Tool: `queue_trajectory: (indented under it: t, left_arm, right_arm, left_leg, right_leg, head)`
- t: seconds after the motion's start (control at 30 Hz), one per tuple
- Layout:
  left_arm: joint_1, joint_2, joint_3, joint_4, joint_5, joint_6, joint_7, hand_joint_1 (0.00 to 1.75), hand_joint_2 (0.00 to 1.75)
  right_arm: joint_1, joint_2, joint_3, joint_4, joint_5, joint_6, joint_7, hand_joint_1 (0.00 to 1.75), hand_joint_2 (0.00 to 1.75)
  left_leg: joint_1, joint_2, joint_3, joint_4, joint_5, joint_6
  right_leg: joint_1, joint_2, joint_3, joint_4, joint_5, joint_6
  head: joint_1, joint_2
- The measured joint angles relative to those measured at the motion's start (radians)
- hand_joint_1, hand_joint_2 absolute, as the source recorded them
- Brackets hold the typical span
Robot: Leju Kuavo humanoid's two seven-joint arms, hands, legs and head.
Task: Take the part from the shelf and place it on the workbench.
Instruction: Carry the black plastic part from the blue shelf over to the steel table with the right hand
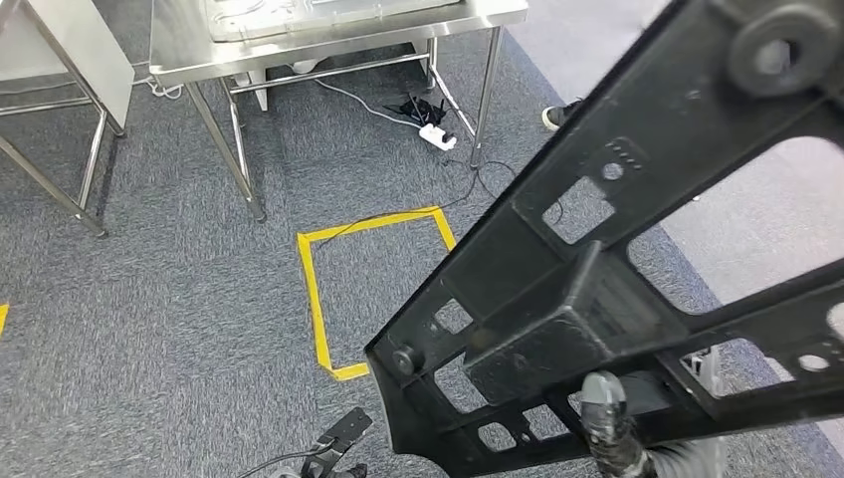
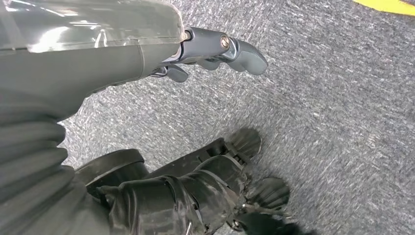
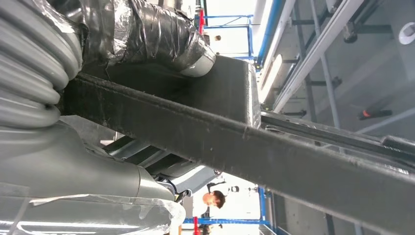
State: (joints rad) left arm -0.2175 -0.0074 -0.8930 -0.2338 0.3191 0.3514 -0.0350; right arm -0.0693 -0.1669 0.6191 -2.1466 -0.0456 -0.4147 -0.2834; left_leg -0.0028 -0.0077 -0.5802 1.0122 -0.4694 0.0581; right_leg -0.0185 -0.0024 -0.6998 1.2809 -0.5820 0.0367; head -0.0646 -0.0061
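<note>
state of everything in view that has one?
black part: lifted, carried over the floor, tilted
right hand: grips the black part
left hand: hangs over the carpet, holds nothing, fingers apart
workbench: ahead, part not yet on it

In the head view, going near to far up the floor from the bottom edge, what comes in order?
Yellow tape square → white power strip with its black cable tangle → steel workbench at the far edge.
</note>
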Motion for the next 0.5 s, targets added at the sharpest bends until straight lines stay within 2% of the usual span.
queue_trajectory:
  t: [0.03,0.07,0.13,0.17,0.2,0.3,0.37,0.4,0.43,0.5]
  left_arm:
    - [0.003,0.002,0.000,0.000,0.002,-0.002,-0.002,0.00,1.75]
    - [0.006,0.004,0.000,0.000,0.004,-0.004,-0.002,0.00,1.75]
    - [0.010,0.006,0.000,0.000,0.006,-0.007,-0.003,0.00,1.75]
    - [0.009,0.007,0.000,0.000,0.006,-0.008,-0.003,0.00,1.75]
    - [0.007,0.007,0.000,0.000,0.006,-0.009,-0.003,0.00,1.75]
    - [0.005,0.010,0.000,0.000,0.005,-0.010,-0.001,0.00,1.75]
    - [0.004,0.010,0.000,0.000,0.004,-0.009,0.002,0.00,1.75]
    - [0.003,0.010,0.000,0.000,0.002,-0.007,0.003,0.00,1.75]
    - [0.004,0.009,0.000,0.000,0.000,-0.005,0.004,0.00,1.75]
    - [0.009,0.006,0.000,0.000,-0.003,-0.001,0.008,0.00,1.75]
  right_arm:
    - [0.000,0.000,0.000,0.003,0.001,0.001,0.000,1.29,1.75]
    - [0.000,0.001,0.001,0.007,0.001,0.001,-0.001,1.29,1.75]
    - [0.000,0.001,0.002,0.012,0.003,0.001,-0.002,1.29,1.75]
    - [-0.001,0.002,0.003,0.015,0.003,0.001,-0.002,1.29,1.75]
    - [-0.002,0.003,0.004,0.017,0.004,0.001,-0.003,1.29,1.75]
    - [-0.003,0.008,0.007,0.023,0.006,0.000,-0.010,1.29,1.75]
    - [-0.003,0.010,0.007,0.024,0.007,-0.003,-0.014,1.29,1.75]
    - [-0.002,0.011,0.007,0.022,0.008,-0.006,-0.014,1.29,1.75]
    - [-0.001,0.011,0.007,0.020,0.007,-0.009,-0.012,1.29,1.75]
    - [0.003,0.011,0.007,0.016,0.003,-0.015,-0.006,1.29,1.75]
  left_leg:
    - [-0.001,-0.001,0.006,0.001,-0.006,0.001]
    - [-0.001,-0.003,0.014,0.002,-0.013,0.000]
    - [0.000,-0.007,0.029,0.005,-0.028,-0.005]
    - [-0.002,-0.009,0.033,0.008,-0.037,-0.010]
    - [-0.003,-0.011,0.036,0.009,-0.043,-0.016]
    - [-0.005,-0.013,0.041,0.005,-0.054,-0.033]
    - [-0.003,-0.009,0.038,0.029,-0.067,-0.044]
    - [-0.001,-0.008,0.019,0.068,-0.082,-0.049]
    - [0.001,-0.006,-0.015,0.128,-0.101,-0.053]
    - [0.004,-0.005,-0.100,0.252,-0.125,-0.059]
  right_leg:
    - [0.000,0.000,-0.020,0.017,0.012,0.000]
    - [-0.001,0.000,-0.021,-0.004,0.043,-0.001]
    - [-0.001,0.000,0.020,-0.122,0.122,-0.005]
    - [0.001,0.001,0.045,-0.181,0.143,-0.007]
    - [0.003,0.002,0.062,-0.217,0.150,-0.011]
    - [0.005,0.006,0.078,-0.241,0.135,-0.026]
    - [0.002,0.006,0.094,-0.251,0.128,-0.038]
    - [0.001,0.005,0.105,-0.256,0.123,-0.044]
    - [0.001,0.003,0.115,-0.259,0.116,-0.048]
    - [0.003,0.001,0.134,-0.260,0.101,-0.053]
  head:
    - [0.000,0.000]
    - [0.000,0.000]
    - [0.000,0.000]
    - [0.001,0.000]
    - [0.002,0.000]
    - [0.000,0.000]
    - [-0.002,0.000]
    - [-0.003,0.000]
    - [-0.004,0.000]
    - [-0.005,0.000]
